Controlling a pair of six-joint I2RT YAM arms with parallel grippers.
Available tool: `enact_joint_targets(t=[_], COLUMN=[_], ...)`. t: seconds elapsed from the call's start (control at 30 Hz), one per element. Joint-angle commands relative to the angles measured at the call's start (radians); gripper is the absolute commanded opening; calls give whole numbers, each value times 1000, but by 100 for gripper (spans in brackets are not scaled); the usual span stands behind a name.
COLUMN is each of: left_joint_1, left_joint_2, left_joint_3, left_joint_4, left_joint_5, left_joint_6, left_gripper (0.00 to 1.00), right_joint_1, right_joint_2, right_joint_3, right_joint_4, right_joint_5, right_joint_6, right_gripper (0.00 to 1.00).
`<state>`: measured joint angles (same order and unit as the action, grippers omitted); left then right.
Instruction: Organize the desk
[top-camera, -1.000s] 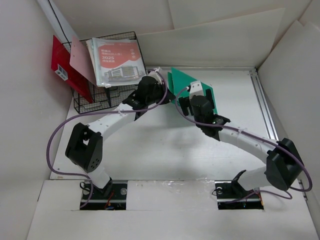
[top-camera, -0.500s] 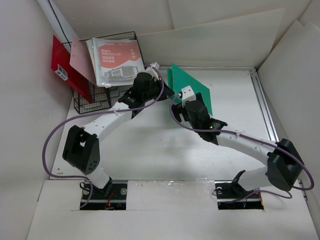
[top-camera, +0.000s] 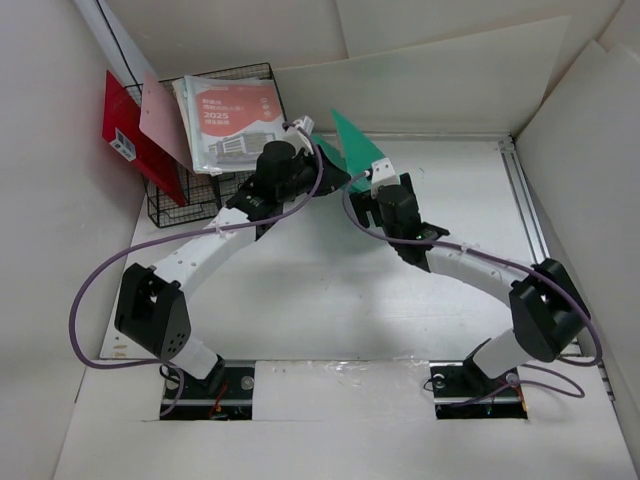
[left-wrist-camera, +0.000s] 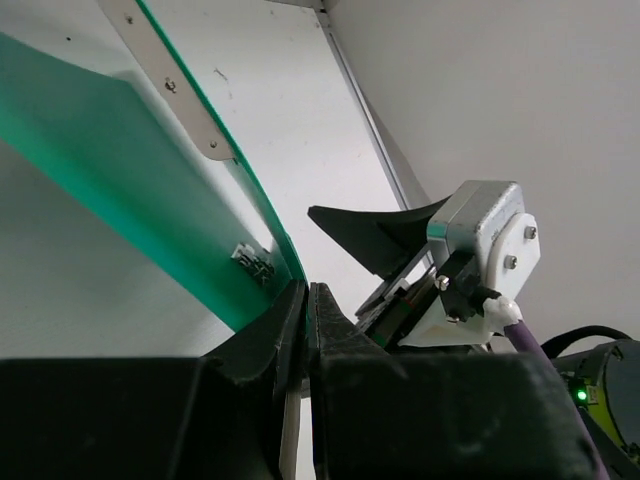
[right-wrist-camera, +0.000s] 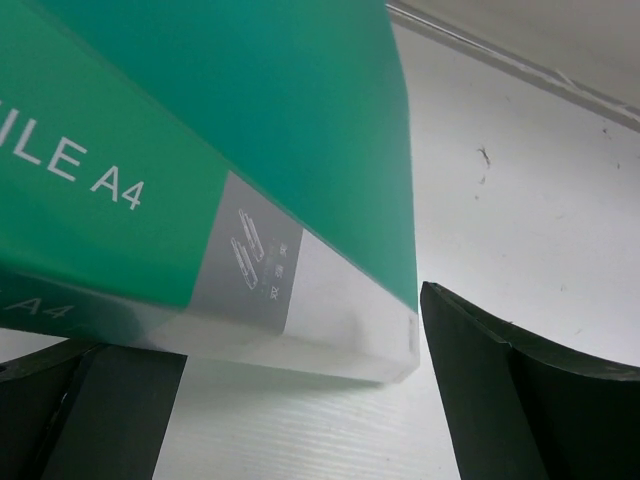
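Since a second ago the folder (top-camera: 352, 146) has left its flat pose under the right gripper (top-camera: 372, 182). It now stands steep, carried up by the left gripper, while the right one came down a little.

Your left gripper (left-wrist-camera: 305, 300) is pinched tight on the folder's lower corner, with no gap to see between the jaws. The right gripper has its jaws spread wide. The folder's corner hangs between its fingers (right-wrist-camera: 500, 385) and, as far as I can tell, touches neither of them, so the right one holds nothing. The desk (top-camera: 330, 290) lies below both grippers. The basket (top-camera: 170, 205) is just to the left of the left gripper and already has booklets (top-camera: 232, 122) standing in it.

I judge this as the middle of a handover, and the right arm must next take the folder from the left. To do it well:

- Close the right gripper on the folder first.
- You have only a corner in the pinch, and such a thin plastic cover will probably bend and swing. Move the left arm slowly and do not turn the wrist quickly.
- Release the left gripper only when the right one holds the folder.
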<state>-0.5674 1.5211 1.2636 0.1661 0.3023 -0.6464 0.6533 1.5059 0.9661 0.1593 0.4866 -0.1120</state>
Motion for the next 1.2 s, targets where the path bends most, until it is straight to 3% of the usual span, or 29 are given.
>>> enact_joint_targets(t=[0.0,0.17,0.27,0.3,0.4,0.43,0.47,0.7,0.73,0.77,0.93,1.1,1.17], left_joint_1=[4,4,4,4,4,4,4,4,4,4,4,-5,-5], left_joint_2=[-65,-75,-75,-75,-84,-84,-84,-102,-122,-133,-229,-404,-472], left_joint_3=[6,-4,-13,-13,-13,-23,-23,-1,12,13,-4,-116,-173], left_joint_4=[64,64,64,64,64,64,64,41,41,41,101,90,90], left_joint_5=[38,38,38,38,38,38,38,-6,-15,-15,-80,-222,-357], left_joint_6=[-10,-10,-10,-10,-19,-19,-19,-19,-19,-19,-19,-10,-10], left_gripper=[0,0,0,0,0,0,0,0,4,18,59,61,59], right_joint_1=[-14,14,23,23,2,2,-7,-26,-26,-37,-46,-28,-18], right_joint_2=[37,71,62,53,42,31,18,-102,-119,-146,-237,-398,-432], right_joint_3=[22,22,31,31,11,0,0,-93,-104,-104,-104,-35,0], right_joint_4=[166,252,273,273,312,312,321,341,320,303,185,92,54], right_joint_5=[-2,49,49,49,21,11,-3,-52,-52,-52,-33,-46,-95], right_joint_6=[6,15,29,46,69,84,84,127,127,155,232,255,265], right_gripper=[99,90,61,46,24,9,2,0,0,0,0,0,0])
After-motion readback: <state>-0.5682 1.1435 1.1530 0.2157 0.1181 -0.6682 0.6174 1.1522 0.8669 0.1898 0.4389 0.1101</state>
